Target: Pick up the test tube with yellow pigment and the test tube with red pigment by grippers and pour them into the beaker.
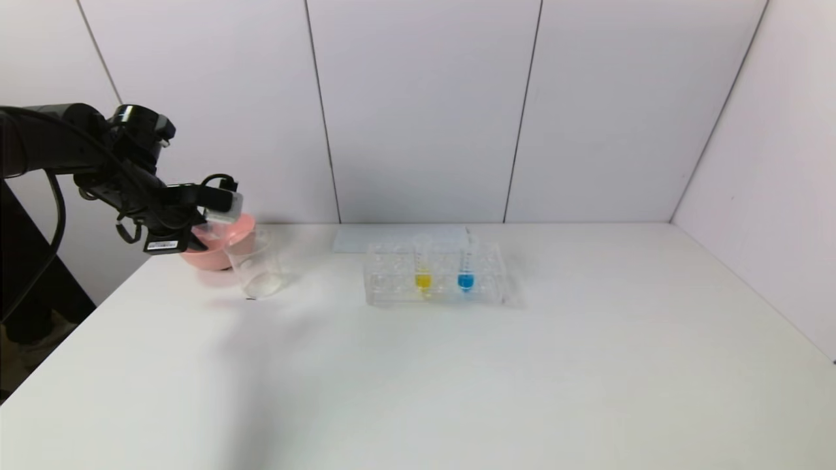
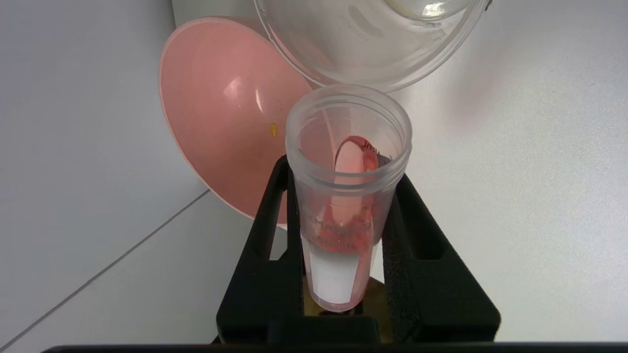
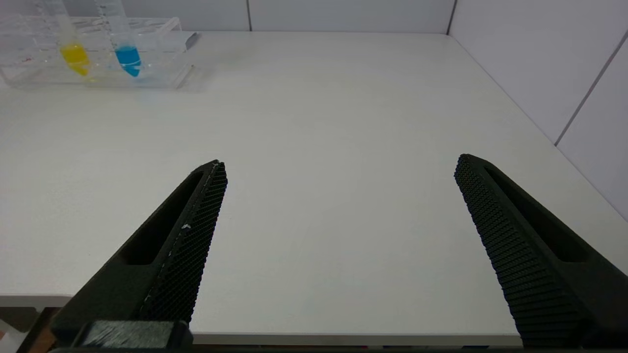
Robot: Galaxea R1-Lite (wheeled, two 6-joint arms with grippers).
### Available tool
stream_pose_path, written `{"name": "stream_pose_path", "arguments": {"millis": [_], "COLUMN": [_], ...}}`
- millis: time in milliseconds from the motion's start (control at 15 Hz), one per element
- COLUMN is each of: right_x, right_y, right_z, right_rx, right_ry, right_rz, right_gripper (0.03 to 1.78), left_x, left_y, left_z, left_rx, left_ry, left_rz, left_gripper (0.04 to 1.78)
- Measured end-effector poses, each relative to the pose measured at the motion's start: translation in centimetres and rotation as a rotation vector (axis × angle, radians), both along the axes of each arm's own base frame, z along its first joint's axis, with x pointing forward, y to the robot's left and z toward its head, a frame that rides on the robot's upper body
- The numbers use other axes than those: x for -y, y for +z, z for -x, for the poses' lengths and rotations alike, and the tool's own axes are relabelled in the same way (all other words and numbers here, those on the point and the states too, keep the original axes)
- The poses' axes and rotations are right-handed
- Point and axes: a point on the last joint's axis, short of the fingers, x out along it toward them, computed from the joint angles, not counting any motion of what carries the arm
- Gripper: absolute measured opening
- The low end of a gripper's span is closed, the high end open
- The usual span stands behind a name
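My left gripper (image 1: 208,226) is shut on the test tube with red pigment (image 2: 347,196), gripping its lower part between the black fingers (image 2: 267,230). The tube is tilted with its open mouth at the rim of the beaker (image 2: 368,44), and red liquid lies along its inner wall. The beaker (image 1: 255,264) stands at the back left, in front of the pink bowl. The test tube with yellow pigment (image 1: 423,269) stands upright in the clear rack; it also shows in the right wrist view (image 3: 73,51). My right gripper (image 3: 341,164) is open and empty above the table's front edge.
A pink bowl (image 1: 222,251) sits right behind the beaker, also in the left wrist view (image 2: 221,122). The clear rack (image 1: 392,287) at the table's middle back also holds a blue-liquid tube (image 1: 465,269). A white sheet (image 1: 366,238) lies behind it. Walls close the back and right.
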Motion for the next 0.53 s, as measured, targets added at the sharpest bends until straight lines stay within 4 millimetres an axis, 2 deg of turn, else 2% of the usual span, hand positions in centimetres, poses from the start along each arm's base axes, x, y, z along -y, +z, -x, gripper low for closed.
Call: {"name": "stream_pose_path", "arguments": {"millis": [533], "right_x": [0.0], "right_y": [0.0], "right_z": [0.0], "right_rx": [0.0], "right_ry": [-0.001], "right_rz": [0.0], "right_gripper": [1.7], "left_x": [0.71], "left_y": [-0.07], "left_z": [-0.19], "left_rx": [0.004], "left_ry": [-0.017], "left_rz": [-0.01], "left_gripper": [0.47]}}
